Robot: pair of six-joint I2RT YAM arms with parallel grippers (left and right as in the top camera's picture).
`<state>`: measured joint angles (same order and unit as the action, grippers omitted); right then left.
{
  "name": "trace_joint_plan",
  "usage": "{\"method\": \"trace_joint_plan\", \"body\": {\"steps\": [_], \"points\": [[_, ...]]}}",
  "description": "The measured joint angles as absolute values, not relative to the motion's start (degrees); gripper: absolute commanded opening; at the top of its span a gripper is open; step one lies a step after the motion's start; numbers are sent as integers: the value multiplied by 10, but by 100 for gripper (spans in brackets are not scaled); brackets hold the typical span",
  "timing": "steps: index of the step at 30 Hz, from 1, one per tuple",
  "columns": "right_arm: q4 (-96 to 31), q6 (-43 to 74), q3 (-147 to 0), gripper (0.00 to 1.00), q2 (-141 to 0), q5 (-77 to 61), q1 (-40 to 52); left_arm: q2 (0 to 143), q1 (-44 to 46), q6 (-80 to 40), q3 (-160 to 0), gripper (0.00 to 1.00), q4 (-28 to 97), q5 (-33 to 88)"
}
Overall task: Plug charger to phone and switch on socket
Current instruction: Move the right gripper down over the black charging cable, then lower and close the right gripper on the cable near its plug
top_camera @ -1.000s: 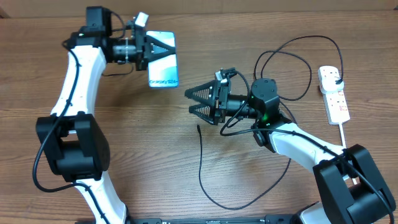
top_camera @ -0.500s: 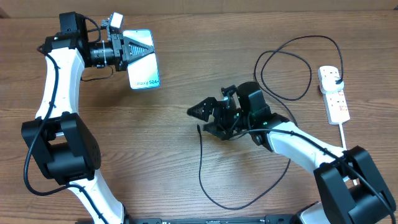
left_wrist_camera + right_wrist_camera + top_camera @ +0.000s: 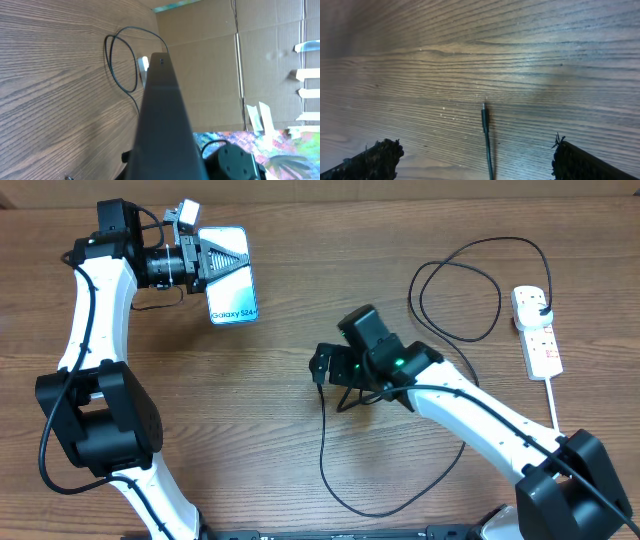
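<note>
The left gripper is clamped shut on the slim, black-edged phone with a pale blue screen, holding it at the table's far left. The right gripper has its jaws spread wide, one either side of the connector tip of the long thin black charger cable, without touching it. The cable lies on the brown wood-grain table and loops right to the white elongated power strip.

I see a black charger, a white socket marked red, a phone with a pale-blue screen, and a brown wood-grain table.
</note>
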<state>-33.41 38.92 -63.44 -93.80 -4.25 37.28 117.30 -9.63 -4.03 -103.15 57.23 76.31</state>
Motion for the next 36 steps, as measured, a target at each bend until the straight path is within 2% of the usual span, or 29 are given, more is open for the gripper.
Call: {"method": "trace_joint_plan", "body": {"steps": [15, 18, 29, 36], "points": [[-338, 374, -634, 95, -969, 39, 435, 1173, -96, -40, -1032, 4, 573, 763], [-332, 374, -634, 90, -986, 40, 435, 1173, -96, -40, -1032, 4, 573, 763], [-322, 377, -637, 88, -992, 65, 460, 1173, -96, -40, -1032, 4, 572, 763], [-377, 375, -695, 81, -1043, 81, 481, 1173, -96, -40, -1032, 4, 568, 763]]}}
